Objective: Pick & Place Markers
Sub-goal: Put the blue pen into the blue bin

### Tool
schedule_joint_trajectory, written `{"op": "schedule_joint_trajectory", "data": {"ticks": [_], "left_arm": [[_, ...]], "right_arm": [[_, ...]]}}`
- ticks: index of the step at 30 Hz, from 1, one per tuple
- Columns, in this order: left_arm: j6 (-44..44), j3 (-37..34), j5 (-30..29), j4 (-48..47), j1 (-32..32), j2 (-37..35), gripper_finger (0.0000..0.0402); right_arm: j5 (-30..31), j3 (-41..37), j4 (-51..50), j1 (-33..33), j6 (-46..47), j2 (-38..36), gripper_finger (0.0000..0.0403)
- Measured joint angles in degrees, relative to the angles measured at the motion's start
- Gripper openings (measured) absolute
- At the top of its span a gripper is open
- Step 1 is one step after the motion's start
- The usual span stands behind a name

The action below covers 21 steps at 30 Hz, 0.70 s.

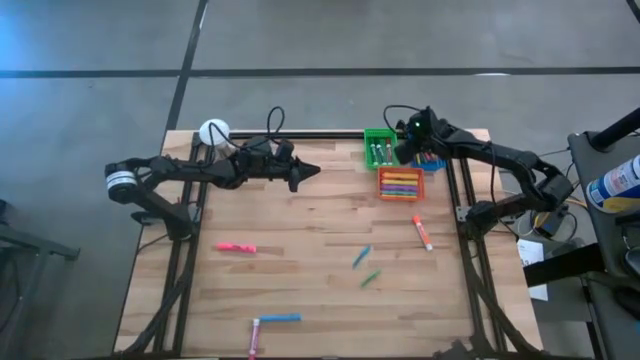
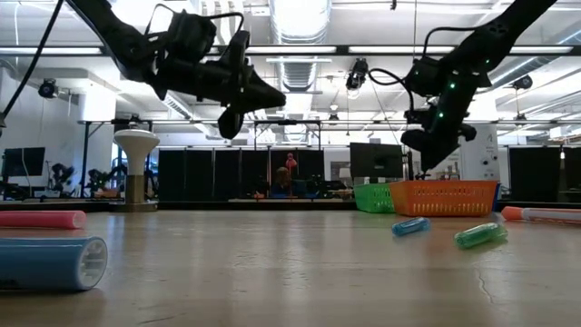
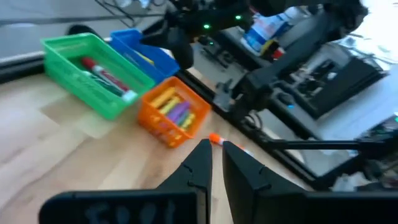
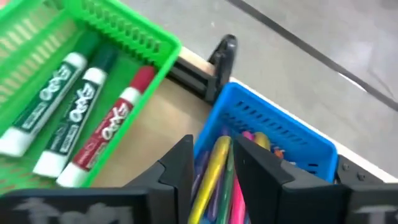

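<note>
On the bench (image 1: 320,260) seen from above, markers (image 1: 422,232) lie scattered, more sit in the green bin (image 1: 379,149) and orange bin (image 1: 400,184). Left gripper (image 1: 312,172) hovers mid-bench, jaws together. From its wrist, the right gripper (image 4: 211,158) hangs over the blue bin (image 4: 273,140), jaws seemingly slightly apart, empty

Green bin (image 3: 93,74), orange bin (image 3: 174,115), blue bin (image 3: 146,50), possibly orange marker (image 3: 216,139)
</note>
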Motion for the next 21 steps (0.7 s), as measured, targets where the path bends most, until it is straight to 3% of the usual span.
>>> {"op": "schedule_joint_trajectory", "data": {"ticks": [12, 21], "left_arm": [[-0.75, 0.21, -0.71, 0.64, -1.07, 0.0, 0.0032], [-0.92, 0.24, -6.14, 2.2, -0.98, 0.16, 0.0032]], "right_arm": [[-6.82, -3.31, 7.08, 0.77, -3.12, -0.95, 0.0043], [-23.68, -4.42, 13.23, 1.27, -3.06, 0.16, 0.0033]]}}
